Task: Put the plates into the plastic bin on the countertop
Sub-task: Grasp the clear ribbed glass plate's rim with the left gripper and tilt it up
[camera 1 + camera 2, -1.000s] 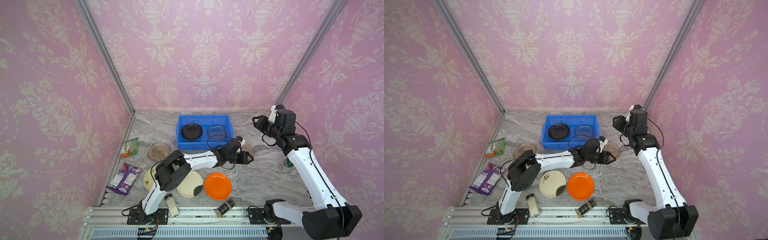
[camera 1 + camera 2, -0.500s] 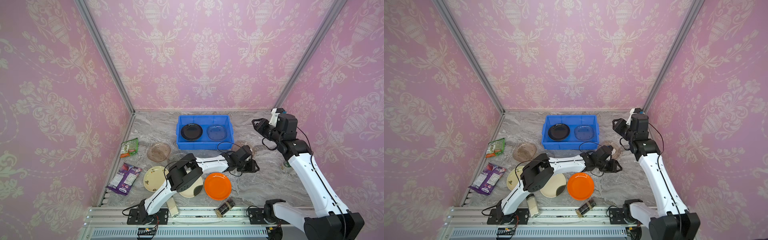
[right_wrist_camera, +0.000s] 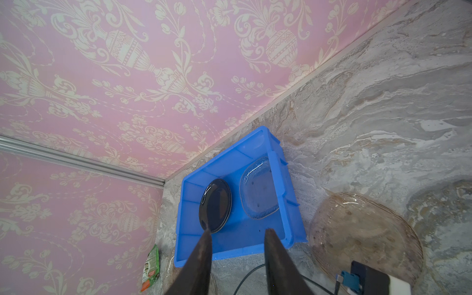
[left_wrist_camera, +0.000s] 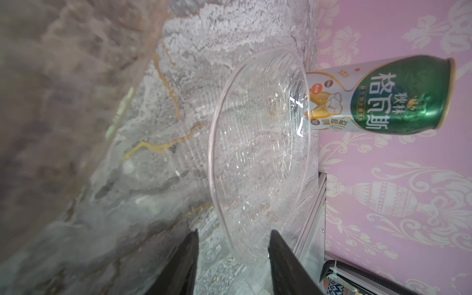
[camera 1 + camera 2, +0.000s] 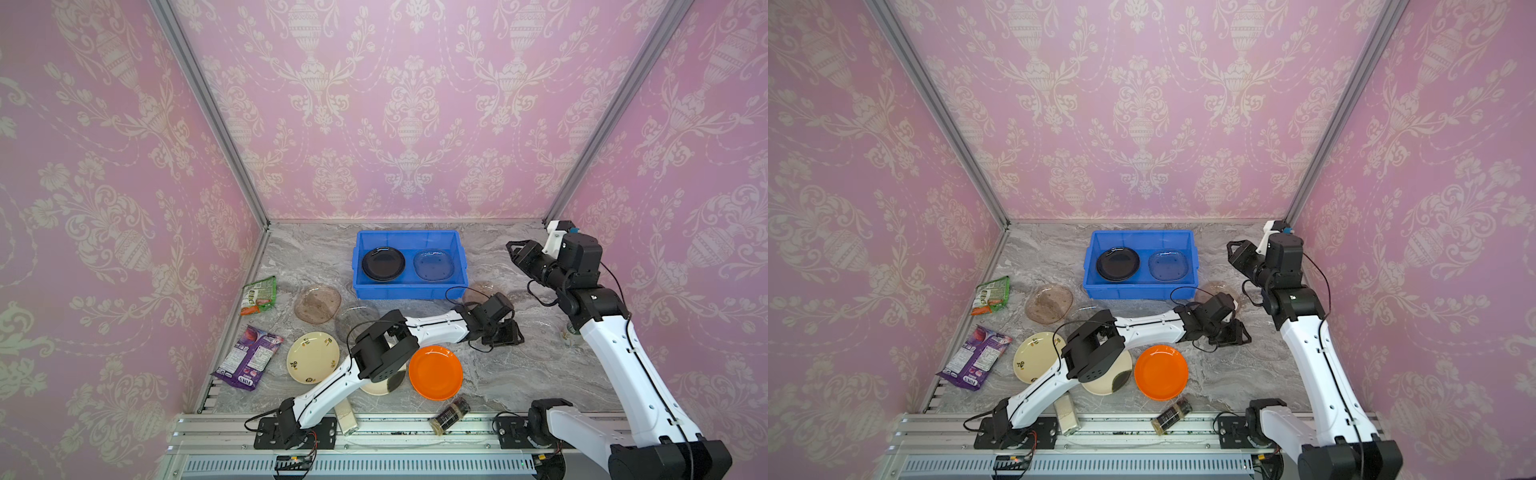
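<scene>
My left gripper (image 4: pixel 232 232) sits low, jaws apart astride the near rim of the clear ribbed glass plate (image 4: pixel 258 153) on the grey marble-look countertop (image 4: pixel 178 76), positioned to pinch it; my right gripper (image 3: pixel 237 229), parted and empty, faces the bright blue plastic bin (image 3: pixel 224 161).

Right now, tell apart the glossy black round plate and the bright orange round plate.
Colour: the black plate is dark, the orange plate bright. Place: the black plate lies inside the blue plastic bin, the orange plate on the marble countertop. Both are round and lie flat.
</scene>
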`<action>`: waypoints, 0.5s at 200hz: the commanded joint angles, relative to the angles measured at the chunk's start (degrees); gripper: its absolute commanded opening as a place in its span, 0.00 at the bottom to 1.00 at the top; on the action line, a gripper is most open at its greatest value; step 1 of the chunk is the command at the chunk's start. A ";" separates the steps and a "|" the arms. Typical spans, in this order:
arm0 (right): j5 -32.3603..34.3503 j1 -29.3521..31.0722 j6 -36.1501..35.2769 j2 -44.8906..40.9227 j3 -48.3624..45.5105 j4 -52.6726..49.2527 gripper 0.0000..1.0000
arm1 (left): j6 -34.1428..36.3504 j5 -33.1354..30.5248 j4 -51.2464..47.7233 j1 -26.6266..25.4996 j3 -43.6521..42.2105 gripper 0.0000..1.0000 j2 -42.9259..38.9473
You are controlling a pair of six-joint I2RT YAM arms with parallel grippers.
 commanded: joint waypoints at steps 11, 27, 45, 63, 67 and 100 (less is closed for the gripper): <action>-1.35 -0.97 0.09 -1.50 -0.89 1.23 0.35 | -1.27 0.93 -7.99 -0.42 5.99 0.40 3.20; -1.64 -1.30 0.07 -1.51 -0.97 1.41 0.35 | -1.40 0.22 -13.09 -0.32 9.58 0.36 4.97; -1.81 -1.66 0.17 -1.88 -1.47 1.92 0.35 | -1.99 -0.33 -15.62 -0.06 10.99 0.32 5.88; -1.95 -2.09 0.19 -2.33 -2.14 2.53 0.34 | -3.39 -0.16 -16.28 0.24 11.39 0.31 6.67; -2.06 -2.20 0.23 -2.44 -2.26 2.64 0.34 | -3.76 0.09 -16.33 0.36 11.52 0.30 6.97; -3.10 -2.96 0.41 -2.43 -3.15 3.34 0.34 | -5.23 1.29 -17.43 0.77 13.00 0.26 8.56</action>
